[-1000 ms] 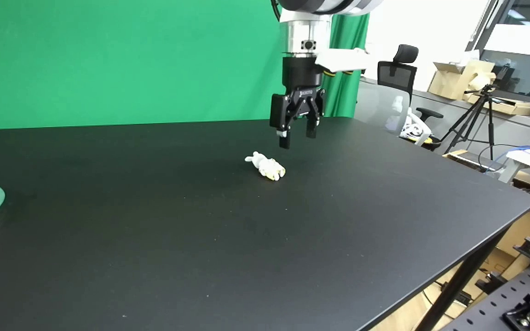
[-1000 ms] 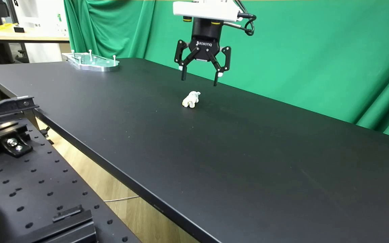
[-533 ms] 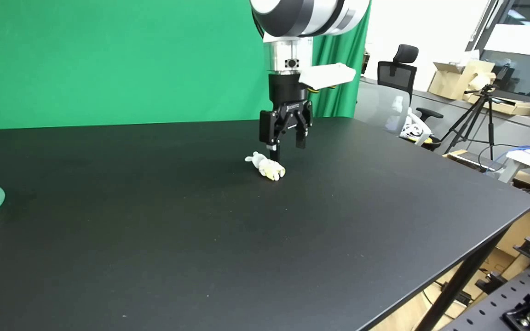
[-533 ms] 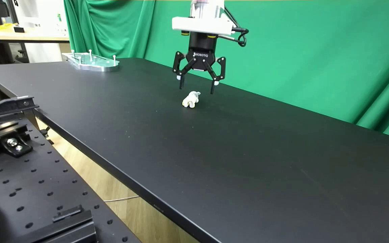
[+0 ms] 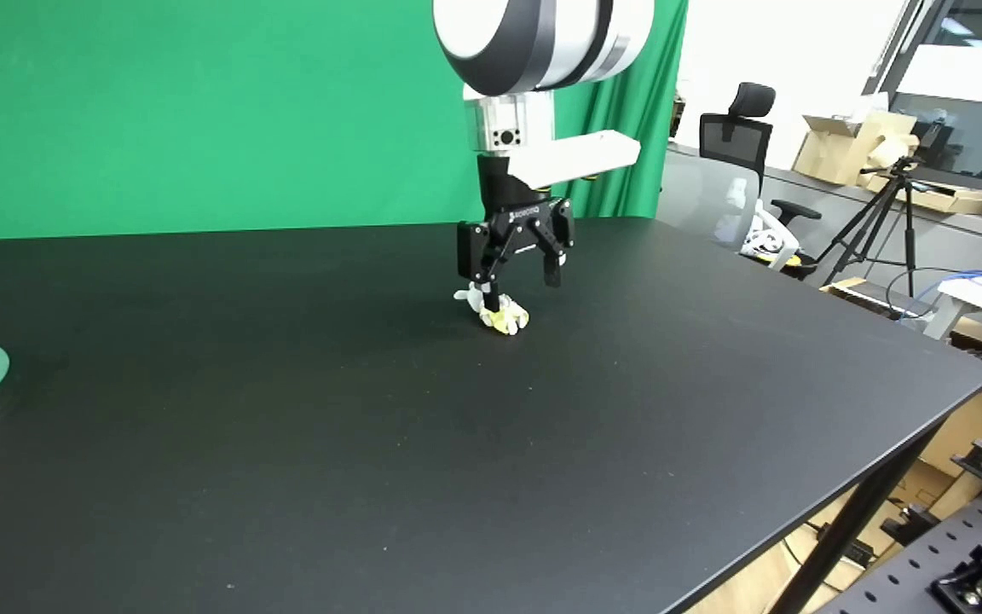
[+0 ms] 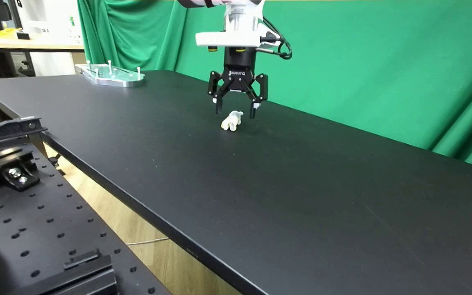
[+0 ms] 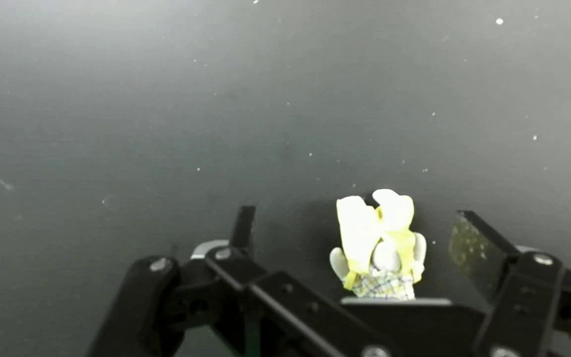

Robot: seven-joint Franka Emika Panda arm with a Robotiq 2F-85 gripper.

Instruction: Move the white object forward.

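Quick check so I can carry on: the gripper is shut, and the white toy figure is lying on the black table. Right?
Not quite: the gripper is open. The wrist view shows its fingers spread apart, with the white toy figure visible between them. The figure is indeed lying on the black table.

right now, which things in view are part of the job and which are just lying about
Part of the job:
small white toy figure
gripper, open
black table the toy lies on

Just lying about:
clear plate with pegs, on the same table
tripod
office chair
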